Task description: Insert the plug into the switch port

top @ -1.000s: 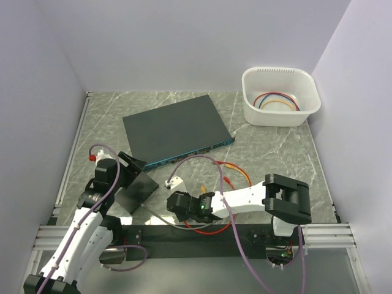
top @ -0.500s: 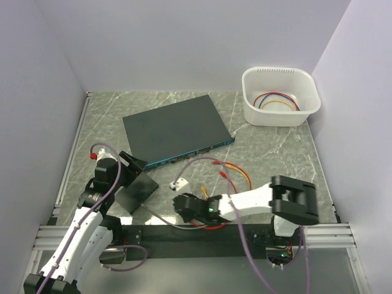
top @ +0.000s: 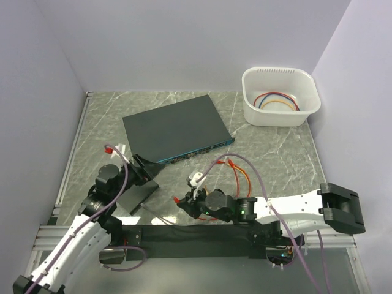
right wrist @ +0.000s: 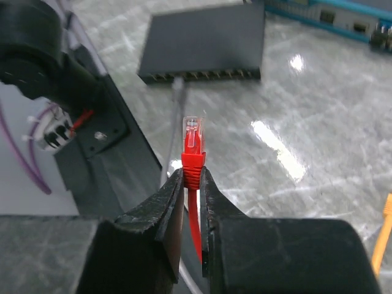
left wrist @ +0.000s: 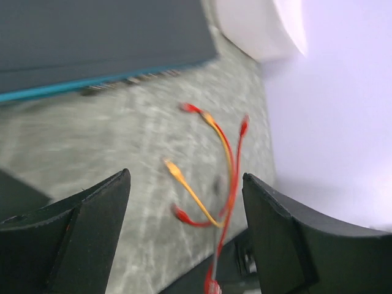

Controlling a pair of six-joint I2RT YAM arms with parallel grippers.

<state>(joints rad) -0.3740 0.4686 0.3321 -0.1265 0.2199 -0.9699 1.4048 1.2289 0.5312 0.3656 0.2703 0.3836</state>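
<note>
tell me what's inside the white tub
Loops of red, blue and yellow cable lie inside the tub. The tub's near wall hides the front of its floor, and no cable ends show.

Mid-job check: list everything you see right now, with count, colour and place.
switch: one, dark grey with a teal front edge, far left-centre of the table
small slab: one, black with a row of sockets, near left, by the left gripper
tub: one, white, far right corner
coiled cables: red, blue and yellow, inside the tub
loose cables: at least two, red and orange, near centre, in front of the switch
plug: one, red with a clear tip, held nearly level
table: one, grey marbled
left gripper: open, empty, over the near left
right gripper: shut on the plug
</note>
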